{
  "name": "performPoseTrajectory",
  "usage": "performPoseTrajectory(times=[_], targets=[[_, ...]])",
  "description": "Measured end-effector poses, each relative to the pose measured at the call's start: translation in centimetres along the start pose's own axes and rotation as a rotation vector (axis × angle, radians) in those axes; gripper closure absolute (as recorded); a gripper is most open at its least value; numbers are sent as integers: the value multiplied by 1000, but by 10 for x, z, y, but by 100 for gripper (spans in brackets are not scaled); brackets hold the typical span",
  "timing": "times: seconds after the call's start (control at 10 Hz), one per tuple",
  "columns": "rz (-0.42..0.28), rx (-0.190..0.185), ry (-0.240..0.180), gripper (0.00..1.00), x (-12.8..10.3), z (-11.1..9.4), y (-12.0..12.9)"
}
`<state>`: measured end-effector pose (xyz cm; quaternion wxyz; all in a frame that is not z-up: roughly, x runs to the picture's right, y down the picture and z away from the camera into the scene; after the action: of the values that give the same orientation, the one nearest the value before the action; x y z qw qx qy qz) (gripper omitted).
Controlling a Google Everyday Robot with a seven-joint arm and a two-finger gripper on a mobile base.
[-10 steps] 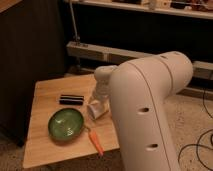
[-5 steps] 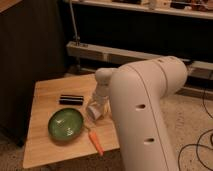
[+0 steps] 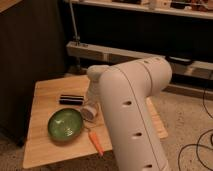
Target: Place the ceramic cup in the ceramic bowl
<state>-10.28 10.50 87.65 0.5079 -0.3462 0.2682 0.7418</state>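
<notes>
The ceramic cup (image 3: 90, 112) is not in the ceramic bowl (image 3: 65, 124) yet. It hangs tilted, mouth toward the camera, at the tip of the pincer (image 3: 92, 105), which appears closed around it, near the middle of the surface (image 3: 45, 92). The bowl sits empty just beside the cup, toward the near left corner. Carrying the cup over the bowl, lowering and releasing seem left to do.

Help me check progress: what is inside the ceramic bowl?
Only its bare green inside shows in the ceramic bowl. The ceramic cup is outside, beside the rim, at the gripper; the arm covers the table beyond.
</notes>
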Motion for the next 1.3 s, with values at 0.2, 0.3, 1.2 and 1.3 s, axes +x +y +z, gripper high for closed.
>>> performPoseTrajectory(times=[0.2,0.3,1.2,1.3], targets=[[-60,0,-12,98,8,-17,12],[-81,-1,-27,100,12,-31,16],[-397,47,14,99,118,-32,82],[-430,53,23,93,127,-24,87]])
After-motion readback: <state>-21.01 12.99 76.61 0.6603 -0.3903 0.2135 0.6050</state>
